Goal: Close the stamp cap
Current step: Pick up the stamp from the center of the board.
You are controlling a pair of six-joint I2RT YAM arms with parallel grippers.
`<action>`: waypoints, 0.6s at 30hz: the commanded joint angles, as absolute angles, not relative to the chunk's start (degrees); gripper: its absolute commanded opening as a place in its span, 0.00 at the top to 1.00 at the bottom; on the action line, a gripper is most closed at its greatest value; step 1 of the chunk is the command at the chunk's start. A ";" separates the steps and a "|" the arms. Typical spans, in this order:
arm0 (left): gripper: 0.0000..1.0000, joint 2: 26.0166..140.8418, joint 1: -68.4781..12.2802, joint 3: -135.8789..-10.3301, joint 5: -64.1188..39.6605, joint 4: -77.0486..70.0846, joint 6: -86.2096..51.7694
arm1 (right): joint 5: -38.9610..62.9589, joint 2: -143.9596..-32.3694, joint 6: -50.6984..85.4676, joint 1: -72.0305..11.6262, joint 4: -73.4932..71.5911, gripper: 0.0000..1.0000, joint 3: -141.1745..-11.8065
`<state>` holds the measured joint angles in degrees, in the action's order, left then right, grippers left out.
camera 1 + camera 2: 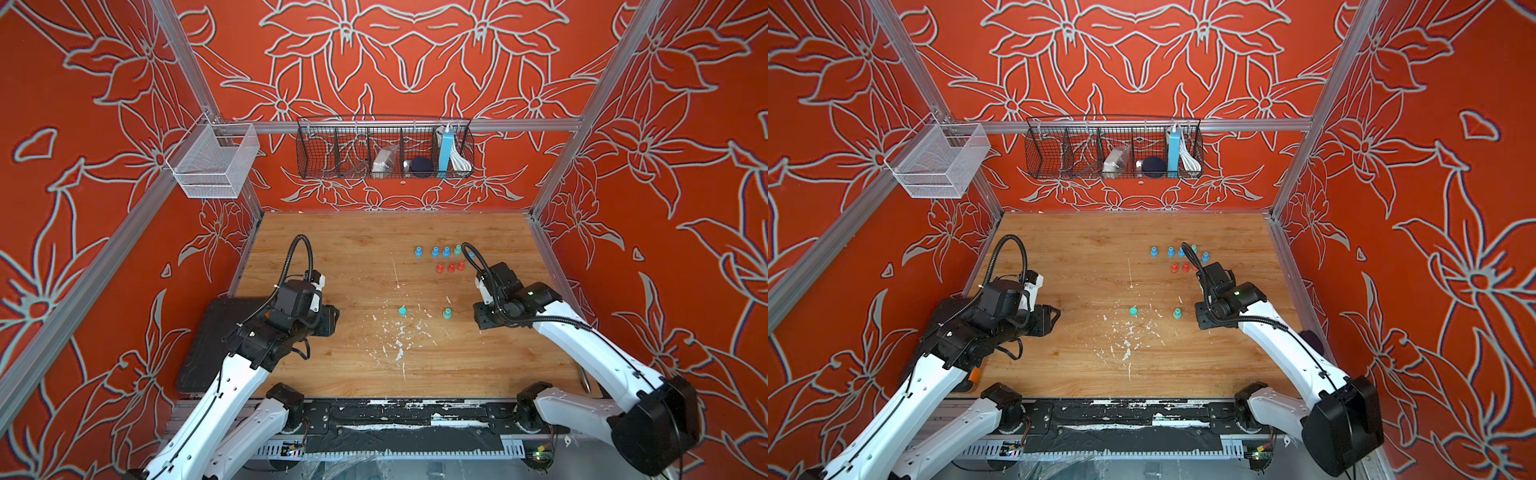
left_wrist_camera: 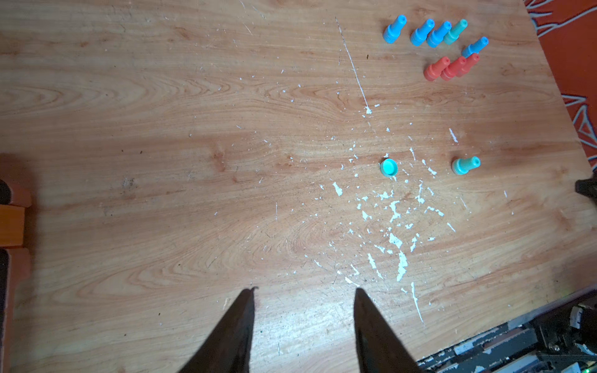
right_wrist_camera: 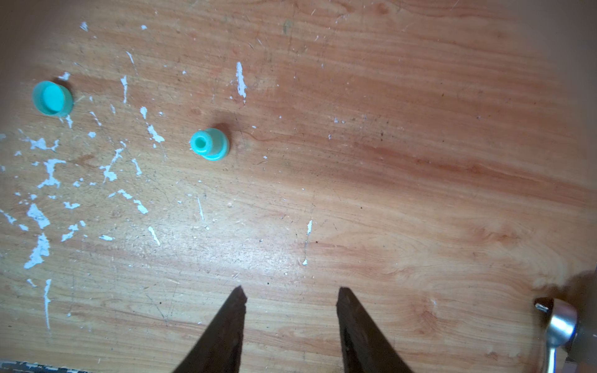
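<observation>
Stamp cap, small, round and teal, near the middle of the worn wooden tabletop, among white scuffs in the finish. Appears to lie hollow side up, with a shallow rim around a paler floor, clearest from the right wrist view. Touches nothing. Sits well apart from the matching teal stamp, upright on its wide end with the narrow neck pointing up, on the side of the right tool. Right tool released, jaws parted over bare wood, nothing between them, near the stamp but not touching. Left tool likewise released and empty, on the cap's other side and farther off. At the far right of the tabletop, a cluster of blue stamps and red stamps, standing close together, well clear of the teal pair. Likely very light, stiff moulded plastic, smooth and somewhat slippery, so apt to skid or tip over if pushed from one side only. Probably not fragile, yet easy to squirt out of a hard pinch. Best taken low across the outer wall of the rim, jaws square on opposite sides, with gentle pressure. Stamp body probably best gripped by the neck, leaving the wide end free to meet the cap.
</observation>
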<state>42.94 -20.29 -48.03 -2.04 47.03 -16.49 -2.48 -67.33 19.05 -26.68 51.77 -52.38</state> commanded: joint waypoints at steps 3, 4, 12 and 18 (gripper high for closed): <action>0.50 41.84 -20.03 -47.96 -1.21 46.58 -15.82 | -1.24 -72.78 20.28 -27.35 49.06 0.51 -55.47; 0.50 41.75 -20.04 -47.98 -1.15 46.58 -15.76 | -1.30 -73.83 20.37 -27.65 48.69 0.51 -55.95; 0.50 41.59 -20.04 -48.08 -0.84 46.67 -15.74 | -2.07 -83.23 21.87 -30.73 45.34 0.51 -59.51; 0.50 41.31 -20.04 -48.08 -0.44 46.77 -15.80 | -2.47 -89.69 22.54 -32.56 43.22 0.52 -61.91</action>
<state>41.93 -20.29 -48.03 -1.13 47.03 -16.49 -1.61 -87.74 20.91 -31.86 44.66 -59.90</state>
